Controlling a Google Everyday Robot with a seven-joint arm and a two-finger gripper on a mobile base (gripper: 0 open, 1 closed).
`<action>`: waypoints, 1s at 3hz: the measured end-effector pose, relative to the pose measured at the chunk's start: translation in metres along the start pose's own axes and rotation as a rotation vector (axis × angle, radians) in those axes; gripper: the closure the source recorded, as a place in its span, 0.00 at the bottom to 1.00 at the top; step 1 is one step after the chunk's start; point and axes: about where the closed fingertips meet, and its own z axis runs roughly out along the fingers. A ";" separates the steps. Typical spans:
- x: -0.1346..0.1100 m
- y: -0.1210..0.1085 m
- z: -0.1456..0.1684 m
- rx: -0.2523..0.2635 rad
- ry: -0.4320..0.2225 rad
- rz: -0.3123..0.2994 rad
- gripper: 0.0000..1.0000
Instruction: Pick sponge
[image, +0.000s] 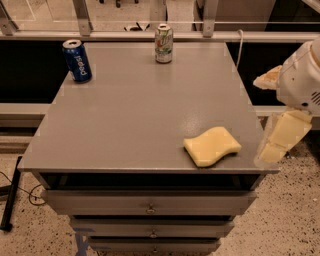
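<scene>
The sponge (212, 146), a pale yellow flat pad with wavy edges, lies on the grey table top (140, 110) near its front right corner. My gripper (262, 119) hangs off the table's right edge, just right of the sponge and apart from it. Its two pale yellow blocky fingers stand spread, one high (269, 78) and one low (281, 138). It is open and holds nothing.
A blue Pepsi can (77, 60) stands upright at the back left of the table. A green and white can (163, 43) stands at the back middle. Drawers (150, 202) sit under the top. A railing (150, 35) runs behind the table.
</scene>
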 end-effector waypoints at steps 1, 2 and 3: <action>-0.007 0.015 0.026 -0.046 -0.075 0.021 0.00; -0.016 0.023 0.049 -0.081 -0.133 0.036 0.00; -0.023 0.020 0.066 -0.089 -0.169 0.033 0.00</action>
